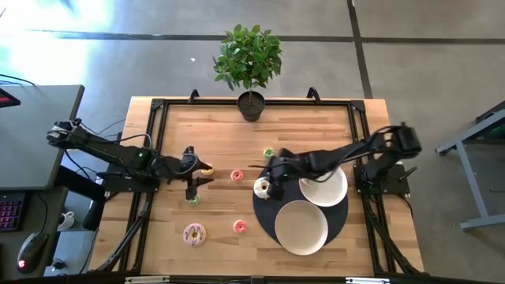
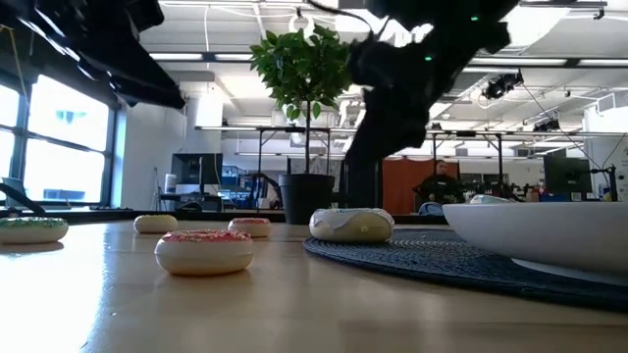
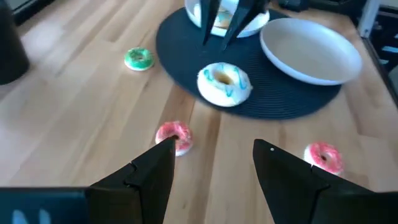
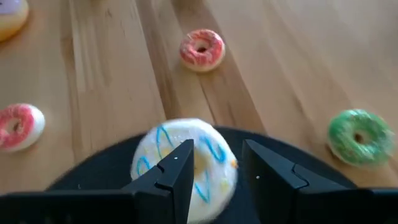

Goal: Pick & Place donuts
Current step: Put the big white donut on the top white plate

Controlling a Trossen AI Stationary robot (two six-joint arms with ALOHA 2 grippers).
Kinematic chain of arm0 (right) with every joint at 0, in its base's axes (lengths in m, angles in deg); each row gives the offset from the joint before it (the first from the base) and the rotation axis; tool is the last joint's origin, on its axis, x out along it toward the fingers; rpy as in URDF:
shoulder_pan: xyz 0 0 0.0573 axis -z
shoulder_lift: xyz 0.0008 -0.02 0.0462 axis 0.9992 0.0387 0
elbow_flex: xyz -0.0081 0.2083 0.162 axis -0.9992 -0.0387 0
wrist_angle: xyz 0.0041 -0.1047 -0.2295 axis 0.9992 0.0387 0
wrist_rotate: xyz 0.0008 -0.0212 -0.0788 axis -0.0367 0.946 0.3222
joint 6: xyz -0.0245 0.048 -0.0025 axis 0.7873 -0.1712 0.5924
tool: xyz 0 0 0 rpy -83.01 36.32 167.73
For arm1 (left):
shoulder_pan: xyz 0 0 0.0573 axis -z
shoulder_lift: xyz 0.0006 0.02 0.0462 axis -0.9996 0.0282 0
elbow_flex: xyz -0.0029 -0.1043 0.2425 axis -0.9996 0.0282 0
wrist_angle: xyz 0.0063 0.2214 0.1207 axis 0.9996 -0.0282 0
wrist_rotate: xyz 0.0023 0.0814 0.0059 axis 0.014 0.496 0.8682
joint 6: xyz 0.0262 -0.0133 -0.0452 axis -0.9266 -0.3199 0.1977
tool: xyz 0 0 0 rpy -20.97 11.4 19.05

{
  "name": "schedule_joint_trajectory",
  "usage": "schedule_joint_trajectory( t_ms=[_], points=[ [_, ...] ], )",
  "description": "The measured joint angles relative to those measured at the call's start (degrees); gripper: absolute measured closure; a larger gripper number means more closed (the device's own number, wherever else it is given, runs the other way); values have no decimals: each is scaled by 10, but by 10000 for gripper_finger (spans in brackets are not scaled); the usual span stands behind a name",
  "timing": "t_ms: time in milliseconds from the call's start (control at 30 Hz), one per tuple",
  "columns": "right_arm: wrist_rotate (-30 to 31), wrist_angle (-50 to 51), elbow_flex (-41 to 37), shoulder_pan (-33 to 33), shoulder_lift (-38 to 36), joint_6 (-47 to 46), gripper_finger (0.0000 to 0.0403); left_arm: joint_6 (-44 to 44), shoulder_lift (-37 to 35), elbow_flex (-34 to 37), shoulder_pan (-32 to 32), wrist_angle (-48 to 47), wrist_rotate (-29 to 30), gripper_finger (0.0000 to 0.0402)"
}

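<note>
A white donut with blue stripes [image 4: 186,158] lies on the left rim of the black round mat [image 1: 272,217]. My right gripper [image 4: 217,165] hovers open above this donut [image 3: 224,83], one finger over its middle and the other past its edge, clear of it. My left gripper [image 3: 211,168] is open over the bare wood left of the mat, facing a small pink donut [image 3: 174,135]. Another pink donut [image 3: 323,155] lies nearer the front. A green donut [image 4: 359,135] lies farther back. A large pink-frosted donut [image 1: 194,233] sits near the front left.
Two white plates [image 1: 323,189] [image 1: 301,227] sit on the mat. A potted plant [image 1: 251,102] stands at the table's far edge. A small green donut [image 1: 193,199] and a yellow one [image 1: 207,170] lie close to my left gripper. Bare wood lies between the two arms.
</note>
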State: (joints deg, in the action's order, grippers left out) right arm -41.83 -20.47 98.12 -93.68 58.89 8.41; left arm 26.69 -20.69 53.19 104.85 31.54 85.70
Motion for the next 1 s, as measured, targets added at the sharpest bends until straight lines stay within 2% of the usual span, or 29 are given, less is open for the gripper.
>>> schedule_joint_trajectory(
  t_ms=[133, 267, 533, 833, 1000],
  points=[
    [-16, 59, 37, 9, 48, 1, 270, 13, 4, 0, 0, 0, -11, 188],
    [-35, 71, 46, 23, 64, 0, 270, 14, 4, 0, 0, -1, -18, 188],
    [-70, 49, 14, 38, 72, -47, 270, 16, 7, 0, 0, -4, -20, 188],
    [-115, 2, 5, 36, 72, -39, 270, 14, 7, 0, 0, -13, -21, 188],
    [-100, 8, 5, 36, 72, -41, 272, 13, 7, 0, 0, -17, -21, 188]
  ],
)
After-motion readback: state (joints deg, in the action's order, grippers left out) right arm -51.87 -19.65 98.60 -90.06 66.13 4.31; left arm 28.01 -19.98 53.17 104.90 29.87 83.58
